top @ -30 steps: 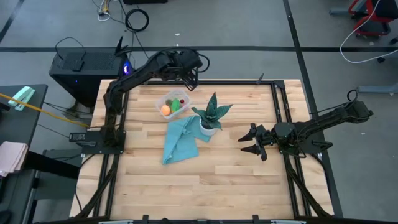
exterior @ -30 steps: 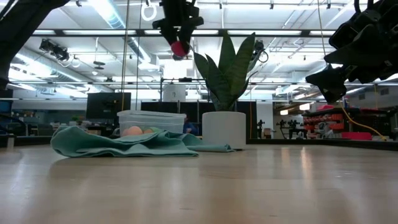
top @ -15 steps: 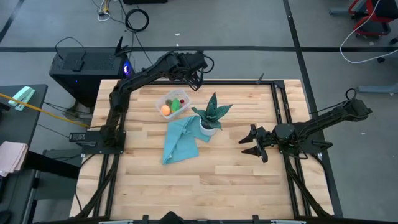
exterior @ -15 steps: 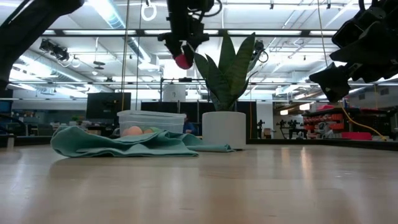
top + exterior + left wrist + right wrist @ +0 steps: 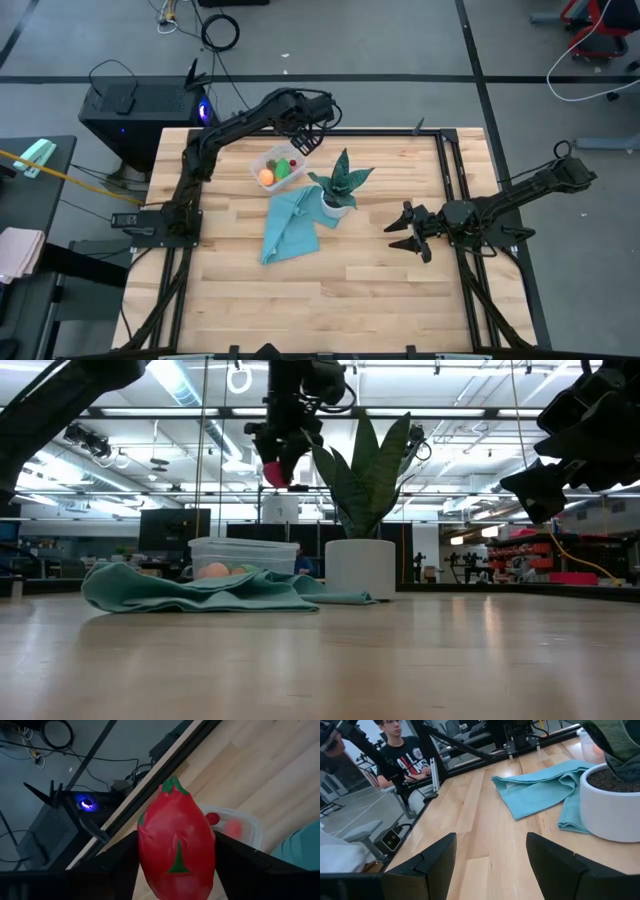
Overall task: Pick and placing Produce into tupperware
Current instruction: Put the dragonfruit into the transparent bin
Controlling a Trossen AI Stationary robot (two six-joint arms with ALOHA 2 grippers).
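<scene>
The shallow clear plastic tupperware (image 5: 279,166) sits at the table's far side beside the teal cloth (image 5: 290,226), already holding an orange round toy (image 5: 266,177) and a green one (image 5: 284,171). Above it, the left gripper (image 5: 280,460) clamps the larger red toy fruit (image 5: 176,846) across its middle; it looks light, stiff and smooth, so a mid-body hold suits. The right gripper (image 5: 408,232) waits open, well apart.

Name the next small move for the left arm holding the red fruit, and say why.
Probably lower straight down toward the tupperware, then release. The left gripper holds the red fruit well above the table, and the left wrist view shows the container just beyond and below it. The orange and green pieces already lie inside; the right gripper waits apart.
</scene>
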